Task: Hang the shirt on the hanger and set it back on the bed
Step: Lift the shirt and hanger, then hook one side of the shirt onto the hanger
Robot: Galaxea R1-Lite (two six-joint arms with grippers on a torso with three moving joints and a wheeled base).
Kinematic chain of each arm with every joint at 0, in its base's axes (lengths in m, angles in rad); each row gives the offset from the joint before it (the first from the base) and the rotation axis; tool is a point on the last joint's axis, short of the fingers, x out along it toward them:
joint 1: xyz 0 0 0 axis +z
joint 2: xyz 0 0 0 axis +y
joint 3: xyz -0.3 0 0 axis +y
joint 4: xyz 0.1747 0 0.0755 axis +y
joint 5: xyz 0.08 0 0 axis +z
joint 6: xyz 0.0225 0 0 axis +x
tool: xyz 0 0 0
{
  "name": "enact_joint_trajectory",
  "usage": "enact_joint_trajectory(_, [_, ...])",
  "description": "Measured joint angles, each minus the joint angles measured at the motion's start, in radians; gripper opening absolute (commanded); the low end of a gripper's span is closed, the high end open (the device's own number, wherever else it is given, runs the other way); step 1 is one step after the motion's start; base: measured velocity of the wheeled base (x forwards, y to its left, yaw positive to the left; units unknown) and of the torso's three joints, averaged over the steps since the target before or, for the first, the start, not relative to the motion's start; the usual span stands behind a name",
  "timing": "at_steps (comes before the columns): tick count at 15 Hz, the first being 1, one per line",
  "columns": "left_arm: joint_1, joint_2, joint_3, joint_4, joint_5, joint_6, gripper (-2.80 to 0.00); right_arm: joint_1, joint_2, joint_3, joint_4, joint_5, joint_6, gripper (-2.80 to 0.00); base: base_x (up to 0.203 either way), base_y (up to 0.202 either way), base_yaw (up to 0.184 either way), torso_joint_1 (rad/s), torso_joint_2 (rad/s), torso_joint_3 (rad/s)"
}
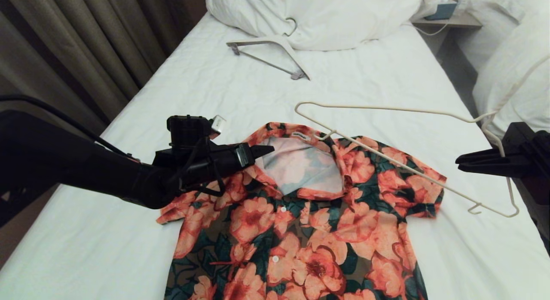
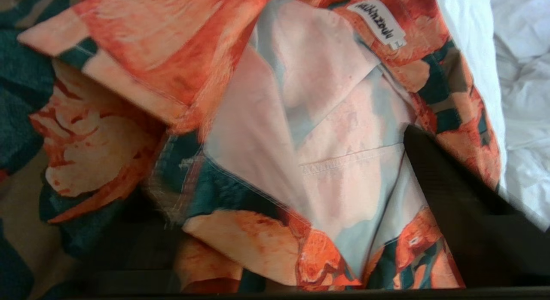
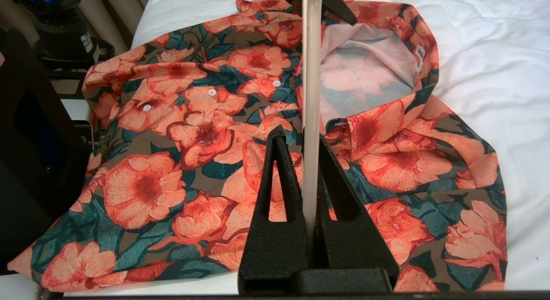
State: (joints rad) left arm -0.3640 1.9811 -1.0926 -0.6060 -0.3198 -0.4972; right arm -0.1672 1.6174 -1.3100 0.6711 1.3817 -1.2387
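Our left gripper point(image 1: 268, 150) is hovering low over the shirt point(image 1: 300, 231), its jaws standing wide apart and gripping nothing, its tip pointing into the open collar. In the left wrist view we are seeing one dark finger point(image 2: 455, 205) lying against the pale inside of the shirt point(image 2: 326, 132), just beside the neck label point(image 2: 378, 24), while the folded collar flap is spreading on the other side of the opening. Beneath and nearer to us than that gripper, the shirt is lying flat and buttoned on the bed point(image 1: 129, 231), front up, sleeves spread to either side.

Across the collar from it, our right gripper point(image 1: 459, 159) is holding level above the bed's edge, pinched tight on the hanger point(image 1: 386, 109). In the right wrist view we are seeing both fingers point(image 3: 279, 175) clamping the thin cream rod of the hanger point(image 3: 311, 76), which is running out from the jaws over the shirt point(image 3: 193, 141) toward the collar. From the head view the hanger is floating tilted above the shirt's far shoulder, one end reaching close to the collar opposite our left gripper, the other notched end hanging beyond the sleeve.

Farther up the sheet, well past both grippers, a thicker white hanger point(image 1: 275, 48) is lying beside the heaped white duvet point(image 1: 326, 16). Off beyond the right gripper, a neighbouring bed point(image 1: 511, 72) is showing.
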Motion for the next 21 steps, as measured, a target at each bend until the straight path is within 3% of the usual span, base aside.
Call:
enact_joint_trajectory(6, [0.006,0.003,-0.006,-0.010,0.011,0.001,-2.80,0.006,0.006,0.000,0.000,0.000,0.000,-2.80,0.000,0.000,0.000,0.000,0.00,0.000])
enact_joint_trajectory(10, [0.012,0.003,-0.004,-0.083,0.059,0.000,-2.80,0.006,0.007,0.002,0.001,0.000,0.000,-2.80,0.000,0.000,0.000,0.000,0.00,0.000])
enact_joint_trajectory(14, [0.011,-0.047,0.015,-0.065,0.081,0.000,-2.80,0.018,0.034,-0.017,0.002,0.000,0.033,-2.80,0.000,0.000,0.000,0.000,0.00,0.000])
enact_joint_trajectory(16, [0.008,-0.114,0.025,0.005,0.097,0.001,-2.80,0.028,0.040,-0.022,0.003,0.000,0.036,-2.80,0.000,0.000,0.000,0.000,0.00,0.000])
enact_joint_trajectory(18, [-0.001,-0.198,0.008,0.170,0.114,0.002,-2.80,0.043,0.040,-0.014,0.012,-0.001,0.037,-2.80,0.000,0.000,0.000,0.000,0.00,0.000])
enact_joint_trajectory(21, [-0.071,-0.324,-0.058,0.414,0.204,0.006,-2.80,0.051,0.047,-0.005,0.070,-0.012,0.037,-2.80,0.000,0.000,0.000,0.000,0.00,0.000])
